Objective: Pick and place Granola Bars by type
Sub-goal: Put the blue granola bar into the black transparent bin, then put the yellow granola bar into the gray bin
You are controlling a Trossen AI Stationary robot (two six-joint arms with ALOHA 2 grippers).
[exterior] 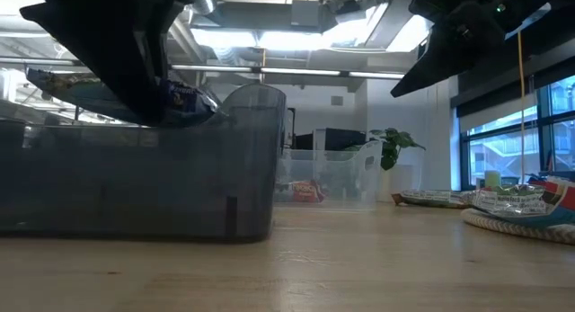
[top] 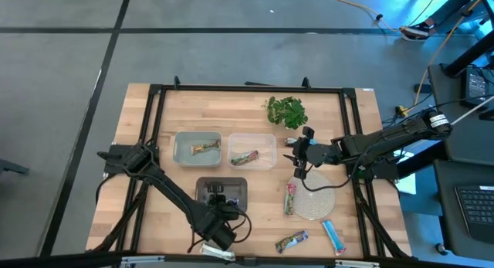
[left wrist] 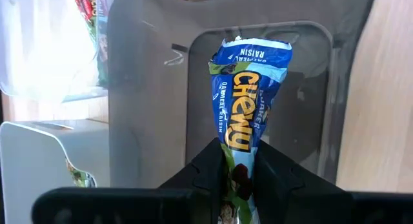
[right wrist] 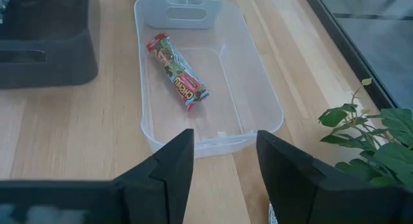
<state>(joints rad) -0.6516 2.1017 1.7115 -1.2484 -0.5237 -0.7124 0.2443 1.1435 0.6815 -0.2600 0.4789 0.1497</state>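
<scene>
One blue bar (left wrist: pixel 248 95) sat clamped in the left gripper (left wrist: pixel 240 179), jaws closed on its lower end, long axis pointing out from the jaws straight over the dark bin (top: pixel 221 192) at the near middle of the desk (top: pixel 255 117); the bin's open floor lay directly beyond the wrapper, its walls well clear on both sides; my read: the move was a plain release into that bin, nothing in the way.

Right gripper (top: pixel 301 154) hovered with jaws apart and empty, between the clear bin (right wrist: pixel 255 114) and the round mat (top: pixel 316 198); clear bin held one green-and-red bar (right wrist: pixel 177 72), lying diagonal; the grey bin (top: pixel 197 147) left of it held another bar (top: pixel 203 148).

Loose bars left: one green-and-red (top: pixel 290 198) at the mat's left edge, one (top: pixel 292 241) near the desk's near edge, one blue (top: pixel 333 237) right of it; all closer to the right arm; leafy bunch (top: pixel 287 111) at the far side, out of the path.
</scene>
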